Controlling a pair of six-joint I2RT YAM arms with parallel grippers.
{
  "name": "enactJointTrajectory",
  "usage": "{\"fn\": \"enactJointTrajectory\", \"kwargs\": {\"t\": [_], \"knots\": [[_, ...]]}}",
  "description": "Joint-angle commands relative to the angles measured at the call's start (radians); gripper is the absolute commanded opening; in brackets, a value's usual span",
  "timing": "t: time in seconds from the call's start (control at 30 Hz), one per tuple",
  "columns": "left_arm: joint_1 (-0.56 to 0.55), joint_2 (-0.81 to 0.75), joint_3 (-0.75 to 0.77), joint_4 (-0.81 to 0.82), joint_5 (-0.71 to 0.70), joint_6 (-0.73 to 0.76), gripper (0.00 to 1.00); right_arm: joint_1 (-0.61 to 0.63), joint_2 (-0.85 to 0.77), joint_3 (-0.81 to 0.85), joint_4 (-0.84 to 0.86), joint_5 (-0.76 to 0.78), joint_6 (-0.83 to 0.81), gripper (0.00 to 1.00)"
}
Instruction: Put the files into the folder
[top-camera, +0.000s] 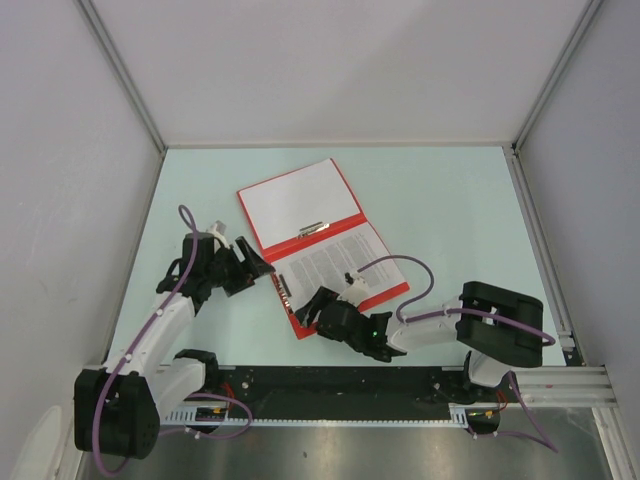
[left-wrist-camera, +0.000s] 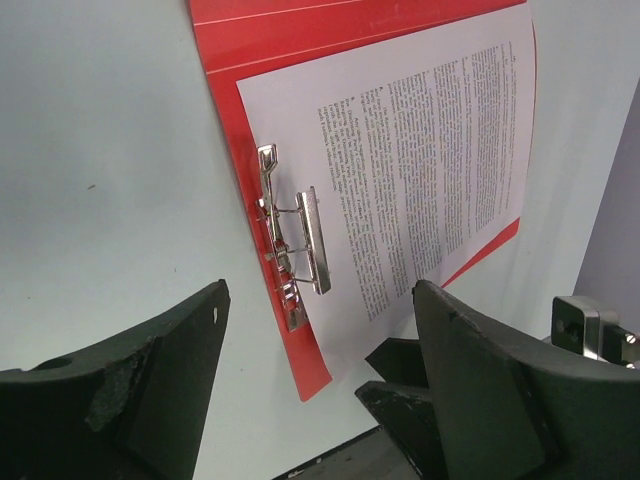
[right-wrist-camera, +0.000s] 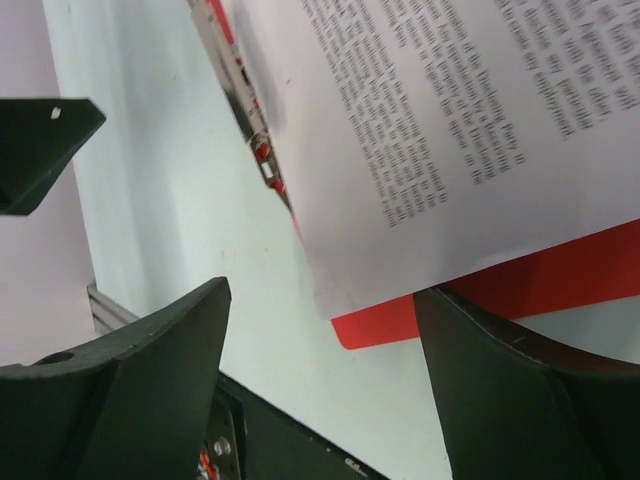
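Observation:
The red folder (top-camera: 349, 207) lies open in the middle of the table. Its far half shows a blank white face. The files (top-camera: 338, 262), white sheets with fine black print, lie on its near half. A metal clip (top-camera: 283, 293) sits along the near half's left edge, and another (top-camera: 312, 230) sits at the fold. My left gripper (top-camera: 262, 266) is open and empty just left of that edge; the left wrist view shows the clip (left-wrist-camera: 295, 240) and files (left-wrist-camera: 430, 170) ahead. My right gripper (top-camera: 308, 308) is open, with the files' near corner (right-wrist-camera: 450, 130) and folder corner (right-wrist-camera: 400, 322) between its jaws.
Grey walls close in the table on the left, far and right sides. A black rail (top-camera: 350, 385) with the arm bases runs along the near edge. The right gripper's fingers (left-wrist-camera: 420, 400) show in the left wrist view, close to the folder's near corner.

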Motion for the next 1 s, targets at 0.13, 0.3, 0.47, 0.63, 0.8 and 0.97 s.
{"fn": "enactJointTrajectory", "kwargs": {"t": [0.13,0.3,0.47,0.63,0.8,0.97], "knots": [[0.01,0.007,0.06,0.033,0.042,0.048,0.83,0.011,-0.011,0.014,0.002,-0.28,-0.105,0.84],[0.013,0.041,0.095,-0.004,0.045,0.11,0.89,0.007,-0.143,0.014,-0.186,-0.371,-0.284,0.99],[0.015,0.151,0.19,-0.095,0.071,0.251,0.95,-0.065,-0.371,0.013,-0.495,-0.237,-0.549,1.0],[0.038,0.205,0.222,-0.095,0.068,0.253,0.91,-0.403,-0.454,0.016,-0.368,-0.464,-0.744,1.0],[0.093,0.252,0.173,0.077,0.219,0.095,0.8,-0.479,-0.294,0.193,-0.17,-0.556,-0.866,0.98],[0.093,0.361,0.19,0.138,0.253,0.058,0.62,-0.518,-0.024,0.361,-0.123,-0.798,-0.826,0.53]]}}
